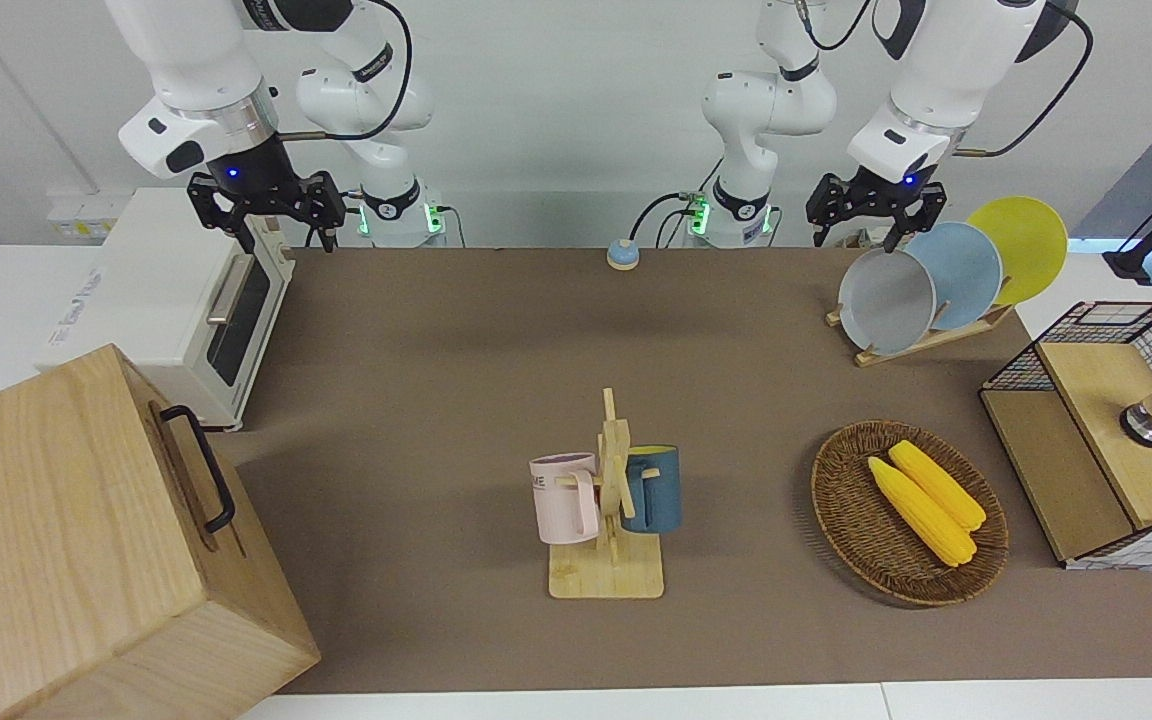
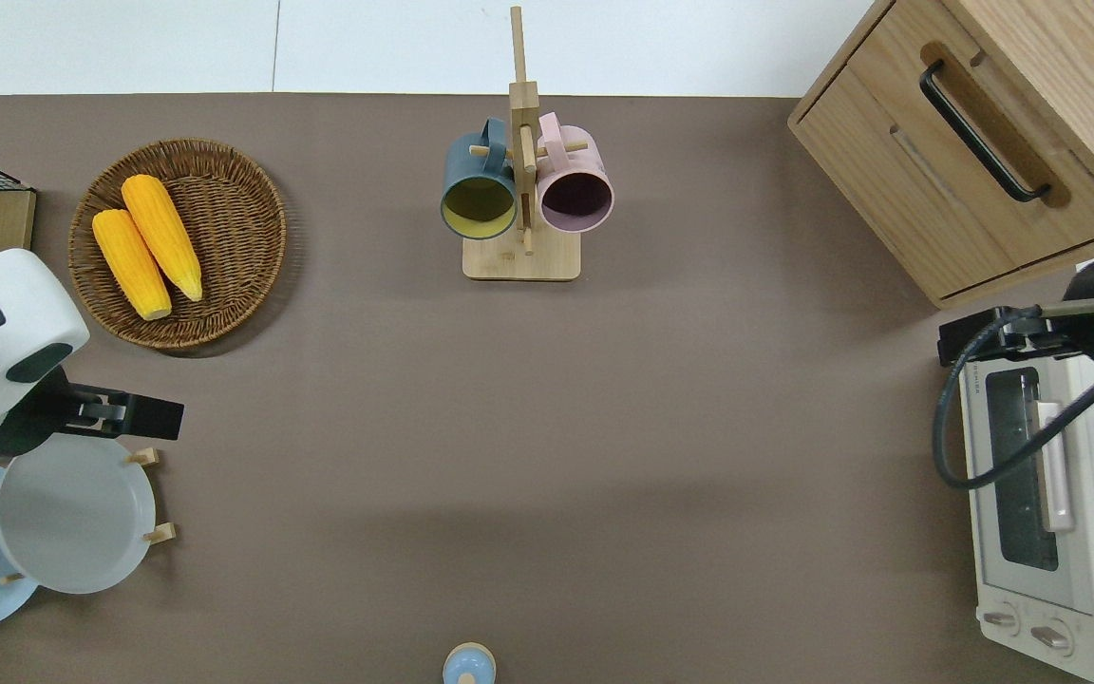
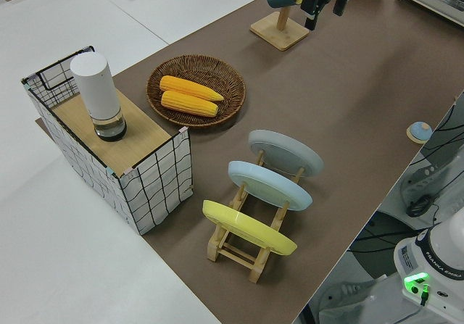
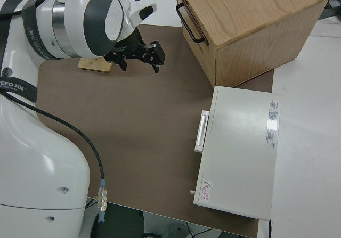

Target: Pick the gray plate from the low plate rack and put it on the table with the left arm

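Note:
The gray plate (image 1: 886, 300) (image 2: 72, 513) (image 3: 286, 152) leans in the low plate rack (image 1: 936, 335) (image 3: 239, 248), in the slot toward the table's middle. A light-blue plate (image 1: 966, 270) and a yellow plate (image 1: 1026, 240) stand in the slots after it. My left gripper (image 1: 861, 238) (image 2: 124, 415) hangs open in the air over the gray plate's farther rim and holds nothing. The right gripper (image 1: 281, 232) (image 4: 141, 62) is parked and open. The brown table (image 1: 436, 400) lies bare between the rack and the mug stand.
A wicker basket with two corn cobs (image 1: 911, 510) sits farther from the robots than the rack. A wire crate (image 1: 1096, 430) stands at the left arm's end. The mug stand (image 1: 606, 500), a small bell (image 1: 622, 254), a toaster oven (image 1: 176, 300) and a wooden cabinet (image 1: 86, 540) are also on the table.

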You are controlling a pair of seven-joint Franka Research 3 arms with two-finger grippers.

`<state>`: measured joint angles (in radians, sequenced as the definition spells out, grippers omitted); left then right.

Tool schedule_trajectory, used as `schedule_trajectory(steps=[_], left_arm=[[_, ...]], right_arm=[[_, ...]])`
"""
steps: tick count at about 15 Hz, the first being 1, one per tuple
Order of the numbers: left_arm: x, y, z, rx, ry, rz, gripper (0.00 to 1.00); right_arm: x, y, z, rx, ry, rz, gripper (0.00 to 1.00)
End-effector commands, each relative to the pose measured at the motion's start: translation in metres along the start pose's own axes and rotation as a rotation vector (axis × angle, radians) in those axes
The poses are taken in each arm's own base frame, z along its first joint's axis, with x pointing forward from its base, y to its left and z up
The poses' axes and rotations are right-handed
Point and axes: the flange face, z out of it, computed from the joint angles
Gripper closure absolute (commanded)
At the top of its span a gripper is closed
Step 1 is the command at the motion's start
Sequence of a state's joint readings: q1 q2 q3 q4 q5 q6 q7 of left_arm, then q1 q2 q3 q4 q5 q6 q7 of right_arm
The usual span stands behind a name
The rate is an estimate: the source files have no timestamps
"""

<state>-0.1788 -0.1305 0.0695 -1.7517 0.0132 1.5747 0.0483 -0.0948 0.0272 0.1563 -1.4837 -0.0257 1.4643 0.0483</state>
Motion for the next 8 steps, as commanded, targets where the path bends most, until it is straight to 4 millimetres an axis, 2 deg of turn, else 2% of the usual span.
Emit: schedule_trajectory(steps=[1,8], left_arm=[[-0.012,-0.016,0.009,0.022,-0.017,-0.012,0.0],[-0.019,-0.067,0.015,0.045,-0.014,0.041,0.0]], right_arm=[[0.0,-0.001,-0.003,0.003,0.005,0.002,0.017],[0.0,-0.001,-0.003,0.003,0.005,0.002,0.017]])
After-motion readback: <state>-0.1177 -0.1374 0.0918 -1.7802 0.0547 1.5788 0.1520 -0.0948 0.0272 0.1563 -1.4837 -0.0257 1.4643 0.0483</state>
